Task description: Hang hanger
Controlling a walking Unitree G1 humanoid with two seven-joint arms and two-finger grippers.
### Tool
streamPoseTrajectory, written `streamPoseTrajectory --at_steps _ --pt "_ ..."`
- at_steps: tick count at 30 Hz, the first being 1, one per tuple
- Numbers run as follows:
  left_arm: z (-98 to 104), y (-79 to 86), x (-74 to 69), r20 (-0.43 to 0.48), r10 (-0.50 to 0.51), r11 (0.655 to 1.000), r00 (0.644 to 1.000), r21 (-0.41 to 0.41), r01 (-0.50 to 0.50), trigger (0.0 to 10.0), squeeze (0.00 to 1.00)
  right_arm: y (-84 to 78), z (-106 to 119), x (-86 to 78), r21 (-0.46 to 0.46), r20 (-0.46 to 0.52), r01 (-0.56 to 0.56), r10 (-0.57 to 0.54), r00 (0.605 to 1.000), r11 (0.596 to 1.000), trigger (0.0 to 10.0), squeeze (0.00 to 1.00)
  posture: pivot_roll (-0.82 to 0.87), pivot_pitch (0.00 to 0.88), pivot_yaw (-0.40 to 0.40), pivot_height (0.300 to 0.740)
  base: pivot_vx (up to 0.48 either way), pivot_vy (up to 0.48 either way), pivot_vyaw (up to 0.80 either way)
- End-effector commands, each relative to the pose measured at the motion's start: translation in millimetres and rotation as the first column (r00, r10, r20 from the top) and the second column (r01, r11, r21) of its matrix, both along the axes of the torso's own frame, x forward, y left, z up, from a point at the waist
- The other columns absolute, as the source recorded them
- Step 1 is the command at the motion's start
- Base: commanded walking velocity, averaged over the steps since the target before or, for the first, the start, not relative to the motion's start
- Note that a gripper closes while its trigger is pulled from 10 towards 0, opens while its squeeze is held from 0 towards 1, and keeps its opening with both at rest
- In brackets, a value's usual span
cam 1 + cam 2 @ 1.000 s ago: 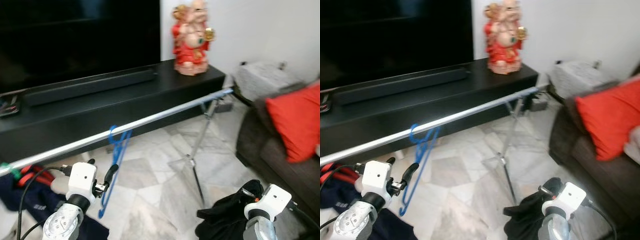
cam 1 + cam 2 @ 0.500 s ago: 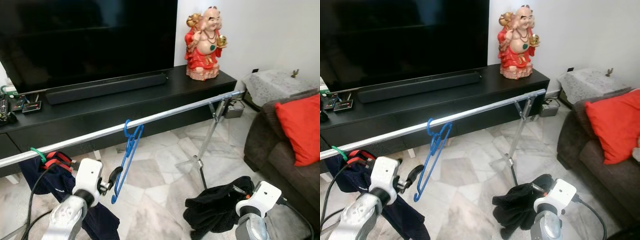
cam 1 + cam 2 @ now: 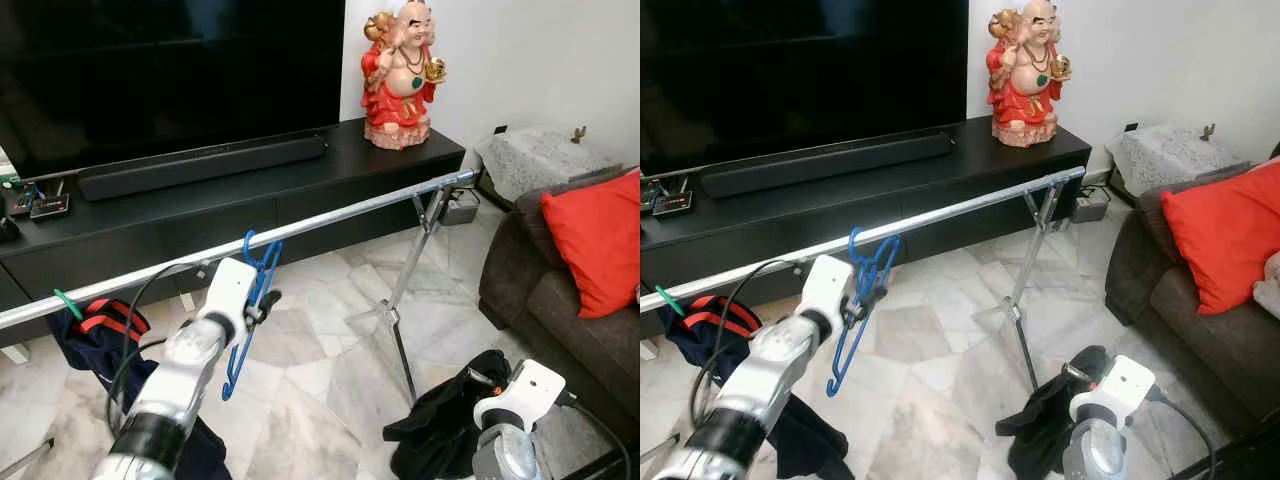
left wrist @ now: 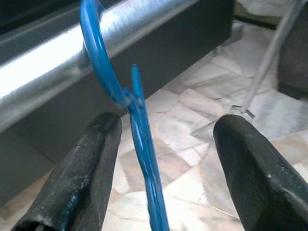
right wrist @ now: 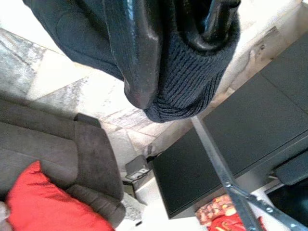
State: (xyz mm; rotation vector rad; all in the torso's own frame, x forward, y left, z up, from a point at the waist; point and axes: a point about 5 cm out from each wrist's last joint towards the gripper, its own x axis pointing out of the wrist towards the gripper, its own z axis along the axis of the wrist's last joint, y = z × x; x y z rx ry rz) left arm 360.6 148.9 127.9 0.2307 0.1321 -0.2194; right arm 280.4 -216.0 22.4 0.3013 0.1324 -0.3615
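**A:** Where is the blue plastic hanger (image 3: 248, 300)?

**B:** Its hook is over the long silver metal rail (image 3: 330, 218), and the body hangs down tilted toward the marble floor (image 3: 320, 350). It sits near the middle of the rail's visible length.

**A:** And the left pincer (image 4: 159, 159)?

**B:** It is raised to the rail, with its two black fingers (image 4: 82, 178) spread wide. In the left wrist view the hanger's neck runs through the gap between them, touching neither finger.

**A:** What about the right pincer (image 5: 168, 29)?

**B:** It is low at the robot's right side, pinching a dark knitted garment (image 3: 1040, 425). In the right wrist view the black fingers are pressed into the ribbed cloth, which bunches around them and hangs toward the floor.

**A:** What else is on the rail?

**B:** Near its far left end a green hanger hook (image 3: 68, 304) carries a navy garment with red trim (image 3: 95, 330). The rail's right end rests on a folding metal stand (image 3: 405, 300).

**A:** And beyond it?

**B:** A long black TV counter (image 3: 330, 180) carries a black soundbar (image 3: 200, 167), with a large dark television screen (image 3: 170, 70) behind it and a red-robed laughing figurine (image 3: 402, 62) at its right end. To the right is a dark grey sofa (image 3: 540, 300) with a red cushion (image 3: 595, 250).
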Motion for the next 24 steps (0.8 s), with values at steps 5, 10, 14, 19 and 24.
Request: streamPoseTrajectory --at_steps 5,10,14,19,24 --pt "-16.1 4.3 5.0 -0.103 0.097 0.991 0.99 0.104 -0.086 10.0 0.0 -3.9 7.5 4.8 -0.022 0.027 -0.006 0.006 1.0 1.0 10.0 0.0 0.04 0.053 -0.017 0.74 0.0 0.0 0.0" --pt "-19.5 9.4 7.8 -0.123 0.155 0.982 0.98 0.131 -0.139 10.0 0.0 -4.8 8.4 5.6 -0.024 0.029 -0.009 0.01 1.0 1.0 10.0 0.0 0.03 0.05 -0.023 0.74 0.0 0.0 0.0" --pt "-21.8 16.7 9.0 -0.132 0.208 0.972 0.969 0.134 -0.191 10.0 0.0 -4.0 8.7 6.1 -0.026 0.031 -0.021 0.022 0.999 0.999 10.0 0.0 0.03 0.046 -0.026 0.74 0.0 0.0 0.0" --pt "-22.8 13.0 10.0 -0.137 0.195 0.979 0.971 0.089 -0.184 10.0 0.0 -2.4 8.6 6.5 -0.023 0.032 -0.026 0.027 0.999 0.999 10.0 0.0 0.03 0.039 -0.025 0.74 0.0 0.0 0.0" --pt "-21.7 6.4 11.8 -0.134 0.157 0.987 0.978 0.061 -0.15 10.0 0.0 -2.0 8.9 7.1 -0.021 0.033 -0.027 0.028 0.999 0.999 10.0 0.0 0.03 0.035 -0.024 0.74 0.0 0.0 0.0"
